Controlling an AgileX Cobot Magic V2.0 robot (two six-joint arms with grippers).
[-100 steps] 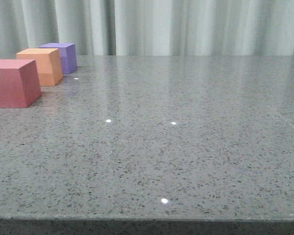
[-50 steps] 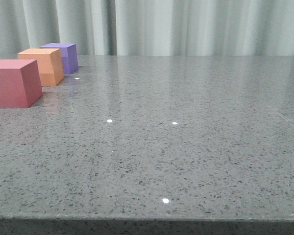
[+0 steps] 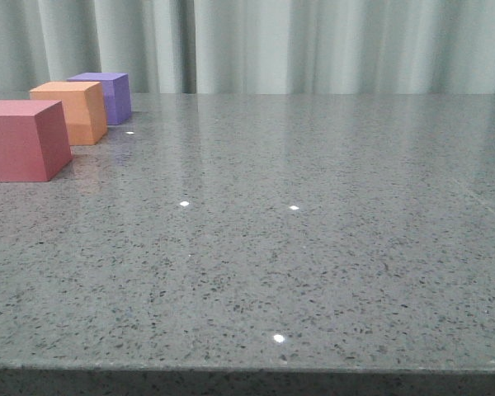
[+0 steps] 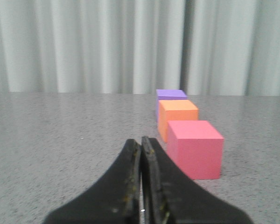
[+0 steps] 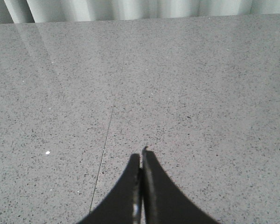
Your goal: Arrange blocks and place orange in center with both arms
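Grey tabletop [image 5: 200, 93]; left hand [image 4: 141, 142] closed; right hand [image 5: 141, 156] closed.

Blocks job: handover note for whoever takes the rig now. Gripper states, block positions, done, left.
Left gripper: shut, empty, hanging short of the red block.
Right gripper: shut, empty, over bare tabletop.
Blocks: red, orange block and purple block sit in a line at the table's far left, red nearest the robot, purple farthest. Whether they touch is unclear.
Done: nothing visibly moved.
Left: all of it; the orange block sits between the other two but not at the center.
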